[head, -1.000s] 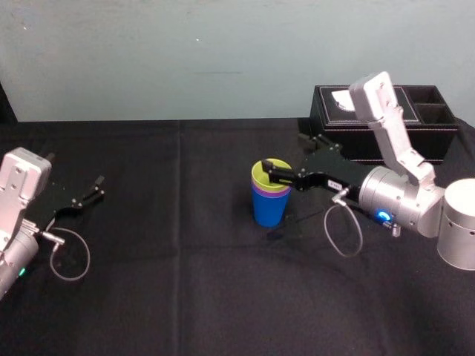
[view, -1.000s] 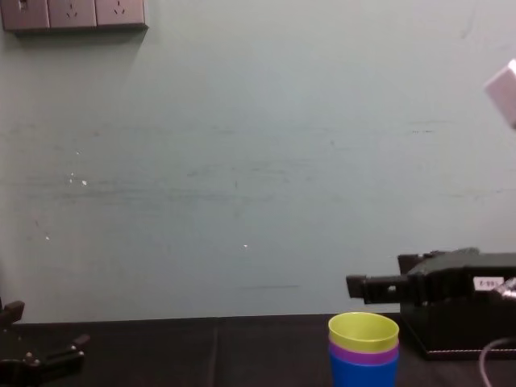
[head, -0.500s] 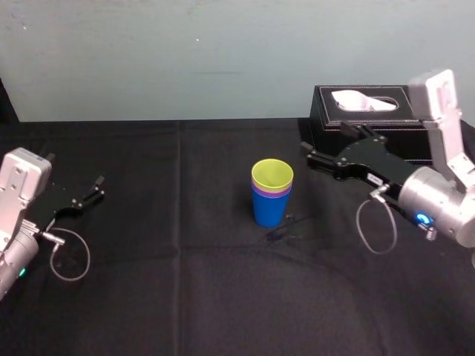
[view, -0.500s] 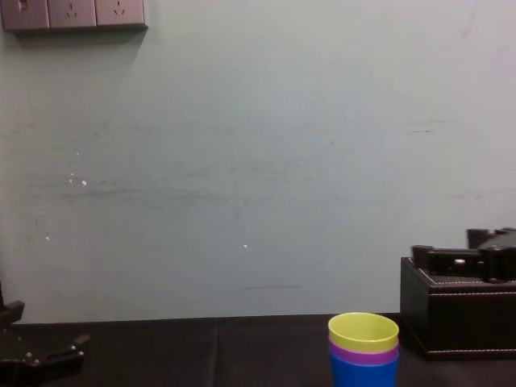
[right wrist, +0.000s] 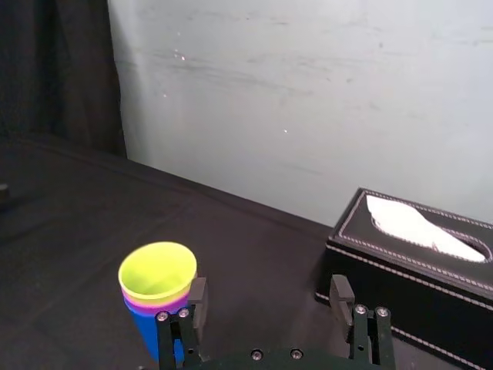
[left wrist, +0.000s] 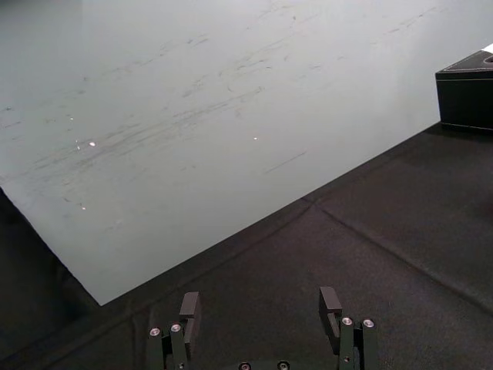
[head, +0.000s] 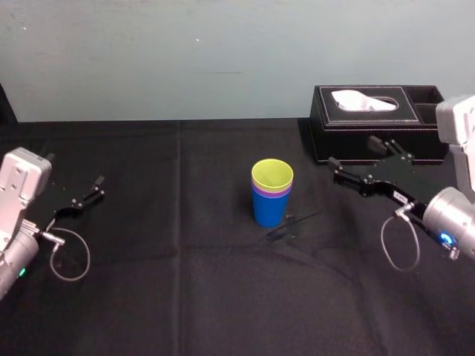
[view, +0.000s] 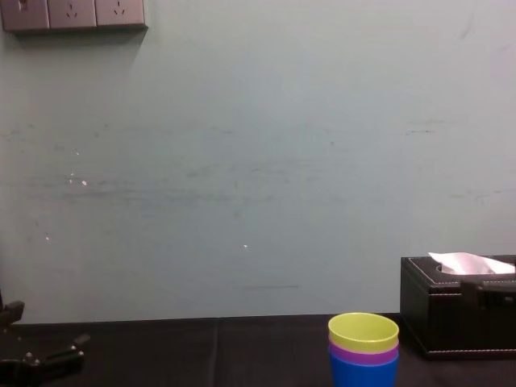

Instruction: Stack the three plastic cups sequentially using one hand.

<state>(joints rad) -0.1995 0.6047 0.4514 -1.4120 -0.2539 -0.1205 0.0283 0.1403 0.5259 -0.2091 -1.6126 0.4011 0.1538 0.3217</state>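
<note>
The three plastic cups stand nested in one upright stack at the table's middle: yellow-green (head: 272, 175) on top, a purple rim (head: 270, 193) under it, blue (head: 268, 211) at the bottom. The chest view shows the same stack (view: 364, 349) from the side. My right gripper (head: 353, 157) hovers open and empty to the right of the stack, well apart from it, in front of the tissue box. Its wrist view has the stack (right wrist: 156, 287) just beyond one finger (right wrist: 197, 297). My left gripper (head: 87, 191) rests open at the far left, its fingers (left wrist: 189, 308) holding nothing.
A black leather tissue box (head: 378, 122) with a white tissue stands at the back right, close behind my right gripper. The table is covered in black cloth (head: 185, 282). A pale wall runs along the far edge.
My right gripper has drawn back from the top of the cup stack to the right, staying open. The stack has stayed in place. The left arm is still.
</note>
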